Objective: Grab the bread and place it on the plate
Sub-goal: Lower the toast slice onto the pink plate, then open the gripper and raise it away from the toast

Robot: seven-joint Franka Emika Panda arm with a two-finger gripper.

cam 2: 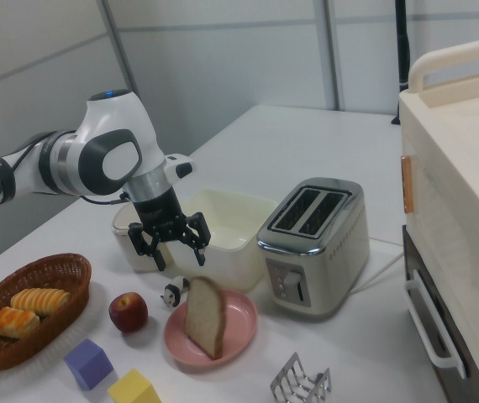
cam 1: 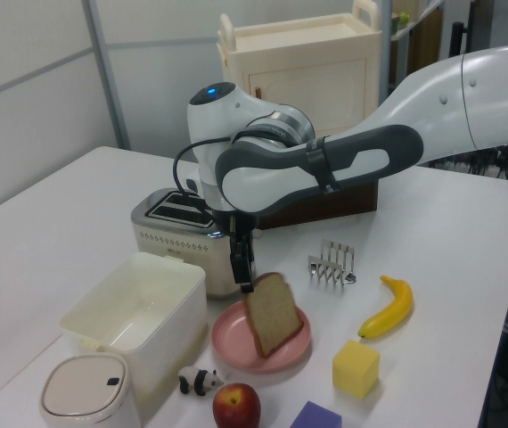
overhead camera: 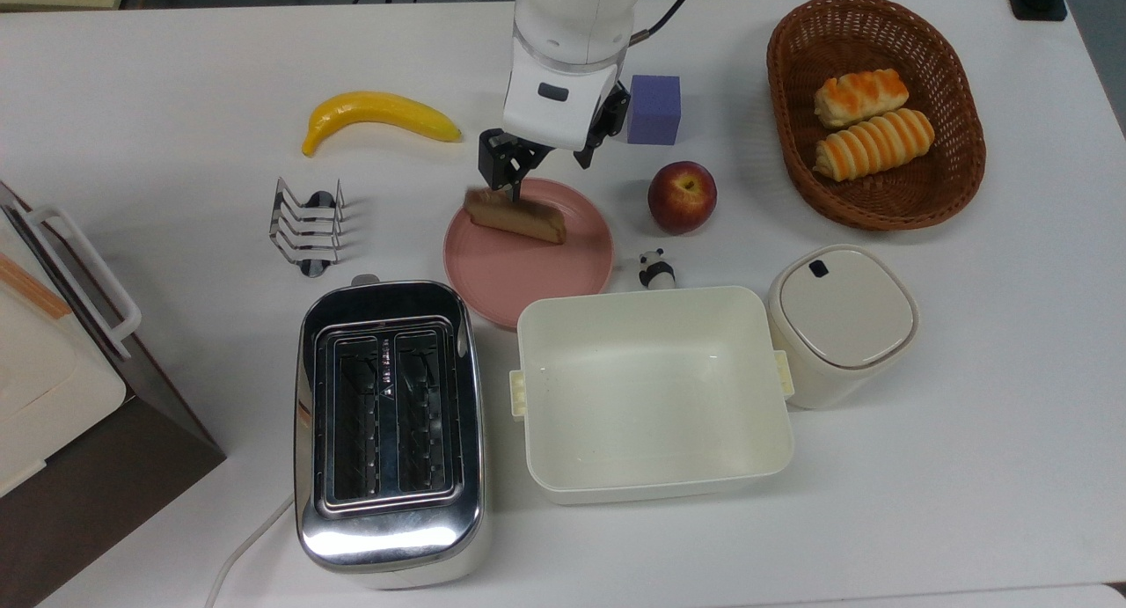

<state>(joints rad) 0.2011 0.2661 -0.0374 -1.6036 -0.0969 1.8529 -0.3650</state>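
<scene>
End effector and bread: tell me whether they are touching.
Apart. In the right view the end effector hangs open above the bread, with tub wall visible between its fingertips and the slice's top; the slice stands on the plate.

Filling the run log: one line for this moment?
phase: release | gripper: open, above plate | bread: free, on edge on plate | status: settling

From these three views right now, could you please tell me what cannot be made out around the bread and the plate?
- Bread: motion-blurred in the top view, so its exact tilt is unclear.
- Where it meets the plate: hidden behind the slice in the right view.
- Plate's near rim: partly covered by the tub in the top view.
- Yellow block: behind the arm and claw in the top view.
</scene>
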